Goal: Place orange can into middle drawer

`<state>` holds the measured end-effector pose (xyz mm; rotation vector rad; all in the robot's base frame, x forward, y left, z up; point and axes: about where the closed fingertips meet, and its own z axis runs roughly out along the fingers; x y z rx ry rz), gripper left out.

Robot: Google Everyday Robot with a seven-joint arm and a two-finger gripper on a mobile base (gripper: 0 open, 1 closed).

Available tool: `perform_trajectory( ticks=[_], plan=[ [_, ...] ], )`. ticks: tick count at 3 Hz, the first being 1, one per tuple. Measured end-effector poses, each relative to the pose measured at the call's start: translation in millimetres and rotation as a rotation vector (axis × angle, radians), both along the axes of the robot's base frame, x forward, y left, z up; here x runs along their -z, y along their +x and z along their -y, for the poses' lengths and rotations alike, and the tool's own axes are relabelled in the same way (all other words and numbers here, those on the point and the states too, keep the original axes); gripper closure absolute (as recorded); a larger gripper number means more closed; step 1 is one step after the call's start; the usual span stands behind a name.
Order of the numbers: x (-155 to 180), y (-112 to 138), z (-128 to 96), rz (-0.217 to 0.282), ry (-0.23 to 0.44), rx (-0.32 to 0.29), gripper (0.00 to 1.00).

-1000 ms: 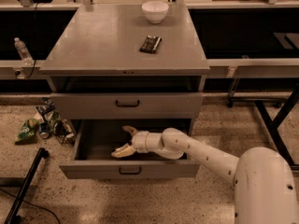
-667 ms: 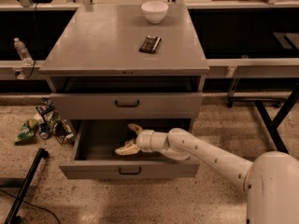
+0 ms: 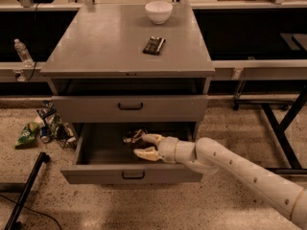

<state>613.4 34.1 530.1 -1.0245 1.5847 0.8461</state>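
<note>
My gripper (image 3: 147, 146) is inside the open middle drawer (image 3: 96, 175), fingers (image 3: 151, 138) spread apart, gripping nothing. The orange can (image 3: 131, 137) lies on the drawer floor just beyond my fingertips

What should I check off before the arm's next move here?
1. Middle drawer pulled open: ok.
2. Orange can inside that drawer, near its back: ok.
3. Gripper in the drawer beside the can, fingers spread, not clamped on it: ok.
4. Upper fingertip clear of the can: cannot tell, they sit very close.
5. Can upright: cannot tell.
6. Upper drawer shut, so it leaves room for a retreat: ok.
</note>
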Motion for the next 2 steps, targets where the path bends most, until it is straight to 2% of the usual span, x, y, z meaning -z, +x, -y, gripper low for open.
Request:
perform_trajectory(
  ticks=[1,2],
  plan=[
    [-39,-34,48,0.016,0.02,-0.008,0.69],
    [-42,-38,60,0.019,0.022,0.002,0.69]
  ],
)
